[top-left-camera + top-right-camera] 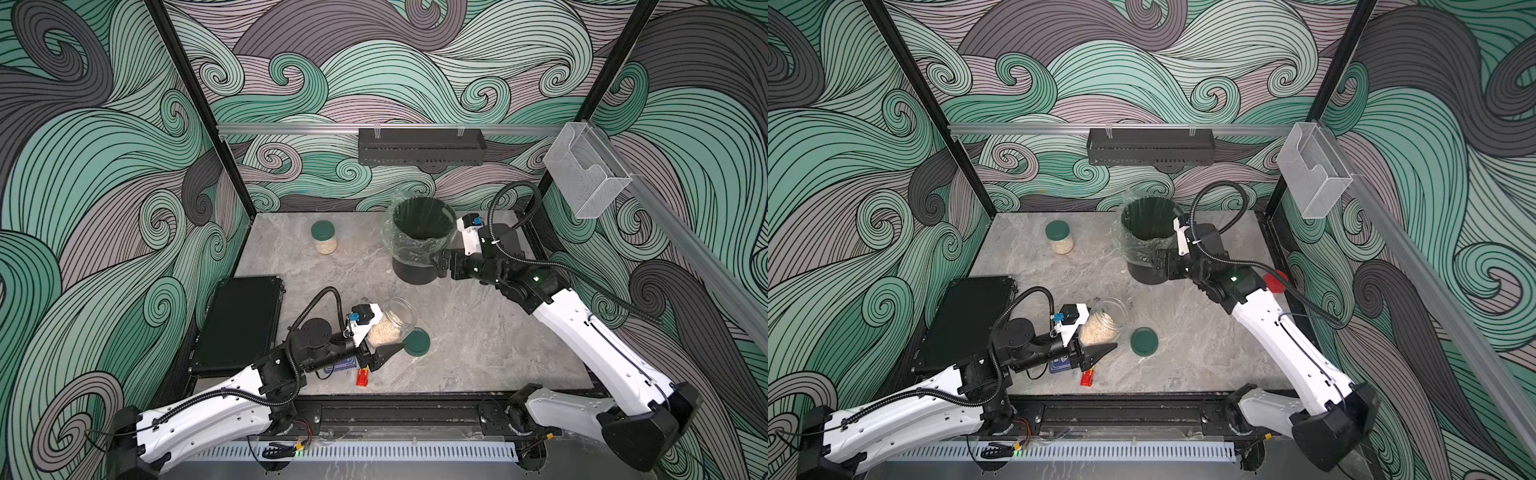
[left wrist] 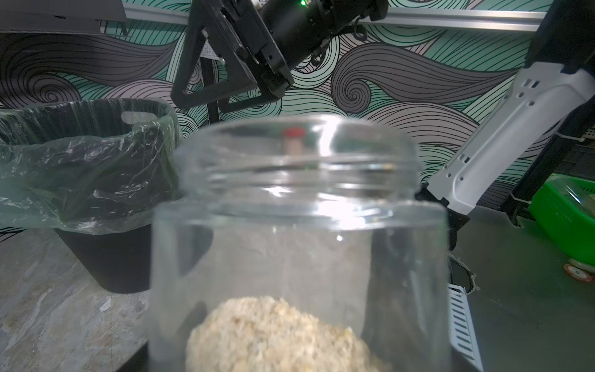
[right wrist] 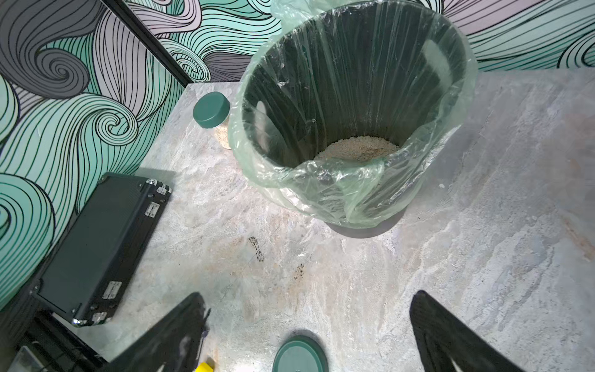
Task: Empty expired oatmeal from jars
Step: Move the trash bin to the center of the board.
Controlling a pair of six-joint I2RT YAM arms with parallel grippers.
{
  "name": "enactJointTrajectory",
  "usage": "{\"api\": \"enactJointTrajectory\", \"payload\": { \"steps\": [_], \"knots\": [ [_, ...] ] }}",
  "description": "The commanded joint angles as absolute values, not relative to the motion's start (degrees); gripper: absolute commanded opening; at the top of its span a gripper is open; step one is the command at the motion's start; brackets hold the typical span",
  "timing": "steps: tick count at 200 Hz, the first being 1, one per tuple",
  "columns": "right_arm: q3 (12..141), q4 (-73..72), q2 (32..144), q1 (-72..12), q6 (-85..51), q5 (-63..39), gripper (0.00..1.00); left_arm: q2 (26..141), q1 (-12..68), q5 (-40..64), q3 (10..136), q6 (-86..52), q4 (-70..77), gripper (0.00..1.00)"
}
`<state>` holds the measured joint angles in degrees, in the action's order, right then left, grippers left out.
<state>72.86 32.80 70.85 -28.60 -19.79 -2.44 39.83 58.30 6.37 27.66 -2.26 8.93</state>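
left fingers [image 1: 390, 352] clamped on open jar [image 1: 397, 316], about upright w/ mouth up; oatmeal [image 1: 380, 332] heaped at its base end. loose green lid [image 1: 417, 341] flat on desk [image 1: 478, 332] just beside. right fingers [image 3: 180, 322] spread wide, holding nothing, next to bin wall. more oatmeal at bin bottom. 2nd jar [image 1: 324, 237], lid on, upright at back of desk.

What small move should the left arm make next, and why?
Probably carry the jar toward the bin and stop above its rim. The left gripper holds the jar, its lid lies on the table, oatmeal is inside, and the bin stands apart from it.
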Motion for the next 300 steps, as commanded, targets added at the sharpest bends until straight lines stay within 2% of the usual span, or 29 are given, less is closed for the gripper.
{"api": "enactJointTrajectory", "payload": {
  "steps": [1,55,120,186,233,300],
  "knots": [
    [75.94,31.61,72.17,-26.3,-22.19,-5.02,0.99,39.59,58.58,5.29,32.37,-3.23,15.6,0.63],
    [80.56,29.5,78.3,-20.75,-21.38,-6.58,0.99,43.92,58.58,7.63,32.07,-5.96,20.36,0.63],
    [89.37,29.68,88.77,-15.34,-19.89,-9.36,0.99,45.29,58.5,6.44,33.0,-4.89,18.99,0.63],
    [101.59,30.95,101.11,-13.06,-17.44,-13.31,0.99,47.06,58.45,6.42,33.4,-5.36,18.98,0.64],
    [111.37,34.35,110.09,-12.67,-14.72,-10.74,0.99,47.2,58.47,5.82,33.61,-5.02,18.33,0.64],
    [118.54,39.13,116.31,-12.8,-10.45,-19.71,0.97,46.55,58.45,4.97,33.49,-4.49,17.11,0.65]
  ]
}}
